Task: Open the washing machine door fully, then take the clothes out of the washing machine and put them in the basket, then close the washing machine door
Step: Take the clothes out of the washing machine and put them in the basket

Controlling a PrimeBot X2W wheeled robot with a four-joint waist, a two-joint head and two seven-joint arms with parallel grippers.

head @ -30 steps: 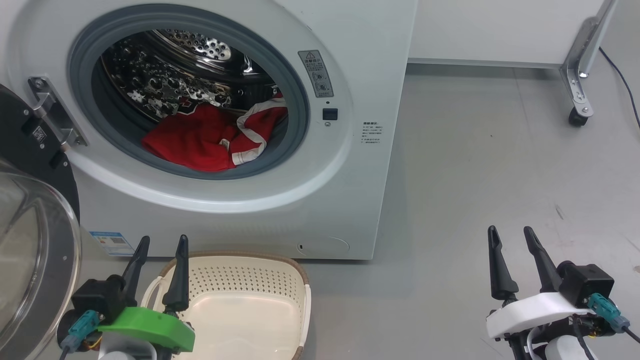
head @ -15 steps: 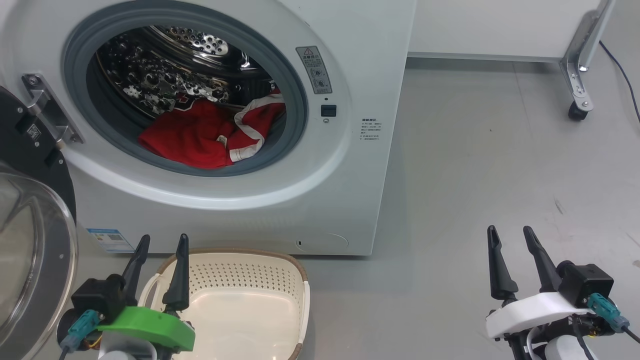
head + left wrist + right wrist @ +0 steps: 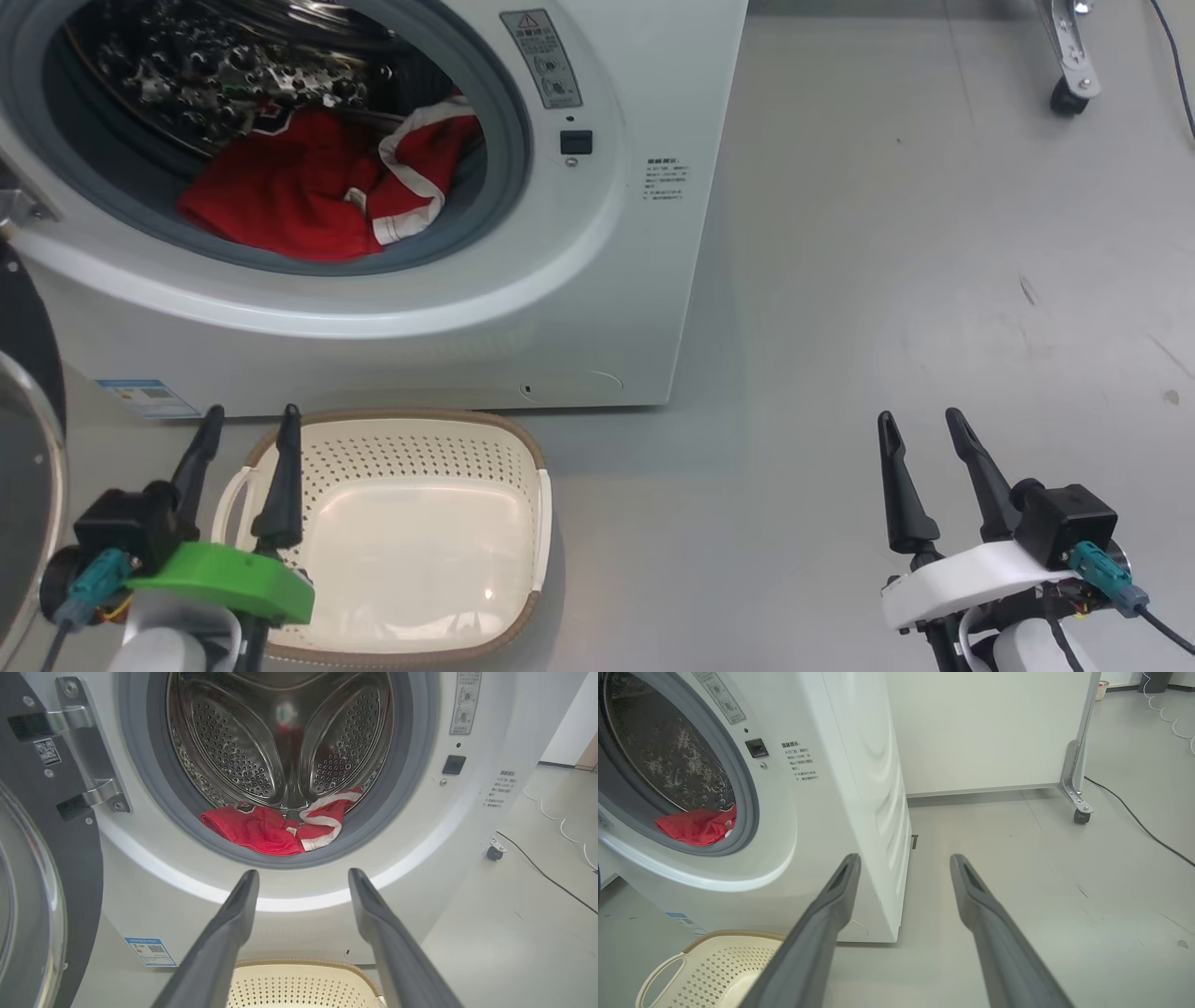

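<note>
The white washing machine [image 3: 607,280] stands ahead with its round opening uncovered. Its door [image 3: 23,467] hangs swung out at the far left, its black rim and glass bowl [image 3: 28,882] close beside my left arm. Red and white clothes [image 3: 280,187] lie at the bottom front of the steel drum [image 3: 261,830], partly over the grey gasket. The cream basket [image 3: 392,417] sits on the floor right in front of the machine, with nothing in it. My left gripper [image 3: 254,413] is open at the basket's far left corner. My right gripper [image 3: 919,416] is open above bare floor to the right.
Grey floor [image 3: 887,280] stretches right of the machine. A metal frame leg with a caster [image 3: 1064,93] stands at the far right. A black cable [image 3: 1134,821] runs along the floor there. A white panel [image 3: 980,728] stands behind.
The head camera has tilted downward, so the machine and basket sit higher and further left in the picture. Both grippers stay open and nothing has been moved.
</note>
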